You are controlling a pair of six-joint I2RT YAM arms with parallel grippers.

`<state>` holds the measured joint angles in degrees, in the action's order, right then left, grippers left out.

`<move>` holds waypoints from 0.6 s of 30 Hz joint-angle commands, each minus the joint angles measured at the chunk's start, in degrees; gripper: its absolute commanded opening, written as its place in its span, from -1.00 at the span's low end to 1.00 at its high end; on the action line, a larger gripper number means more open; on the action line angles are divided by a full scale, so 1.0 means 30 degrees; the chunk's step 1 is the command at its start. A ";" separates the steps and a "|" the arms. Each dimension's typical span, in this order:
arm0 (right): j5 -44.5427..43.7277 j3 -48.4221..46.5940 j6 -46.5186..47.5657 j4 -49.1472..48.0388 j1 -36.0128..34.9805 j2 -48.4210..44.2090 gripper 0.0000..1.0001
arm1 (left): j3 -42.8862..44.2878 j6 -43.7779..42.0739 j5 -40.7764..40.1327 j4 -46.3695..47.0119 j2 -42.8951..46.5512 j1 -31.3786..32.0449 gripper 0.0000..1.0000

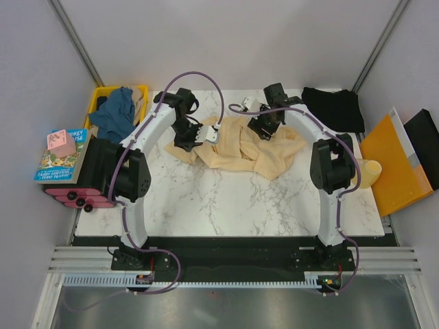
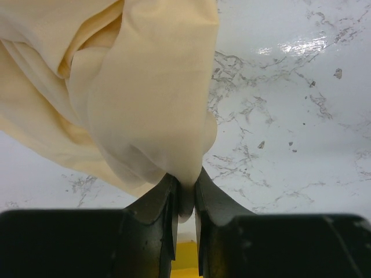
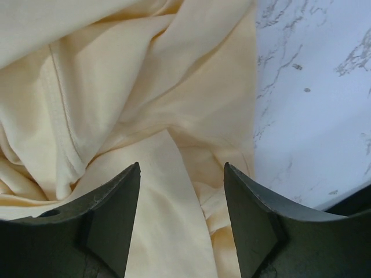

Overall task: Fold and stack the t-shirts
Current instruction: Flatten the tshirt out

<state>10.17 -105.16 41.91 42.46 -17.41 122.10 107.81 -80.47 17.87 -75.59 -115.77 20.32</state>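
While both arms reach over the white marbled worktop, the pale cream-yellow t-shirt lies crumpled across its far middle, between the 2 wrists. The left arm curves in from the left, and the left jaws are closed on a bunched fold at the shirt's left edge; in the left wrist view the cloth is pinched tight between the 2 dark fingers and drapes away from them above the marble. The right arm bends in from the right, and the right jaws stand open over the shirt's upper right part; in the right wrist view the 2 fingers are spread wide, with rumpled cloth and a stitched hem showing between them. A black t-shirt lies flat at the far right corner of the worktop. A teal-blue t-shirt sits heaped in a yellow crate at the far left corner. An orange folder lies beyond the right edge, and a book beside the left edge.
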 commanded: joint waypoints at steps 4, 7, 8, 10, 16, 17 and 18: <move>0.1354 -0.0306 0.0708 0.0906 -0.0027 0.1280 0.26 | 0.0246 -0.0278 -0.0243 -0.2459 0.1059 -0.0092 -0.58; 0.1384 -0.0540 0.0562 0.0907 -0.0027 0.1749 0.20 | 0.0245 -0.0278 -0.0360 -0.2430 0.1059 -0.0092 -0.58; 0.1384 -0.0628 0.0503 0.0906 -0.0027 0.1866 0.19 | 0.0245 -0.0336 -0.0389 -0.2459 0.1088 -0.0063 -0.58; 0.1267 -0.0891 0.0386 0.0906 -0.0027 0.2101 0.08 | 0.0274 -0.0336 -0.0390 -0.2459 0.1118 -0.0063 -0.58; 0.0449 -0.2062 -0.0201 0.0877 -0.0027 0.1664 -0.54 | 0.0187 -0.0307 -0.0185 -0.2459 0.1118 -0.0063 -0.58; 0.0301 -0.2209 -0.0230 0.0935 -0.0027 0.1227 -0.55 | 0.0129 -0.0278 -0.0127 -0.2459 0.1176 -0.0063 -0.58; 0.0155 -0.2298 -0.0172 0.0936 -0.0027 0.0962 -0.69 | 0.0070 -0.0249 -0.0126 -0.2430 0.1176 -0.0063 -0.58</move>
<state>11.70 -107.98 41.95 45.69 -17.47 128.97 107.81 -80.44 17.39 -75.79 -115.77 20.32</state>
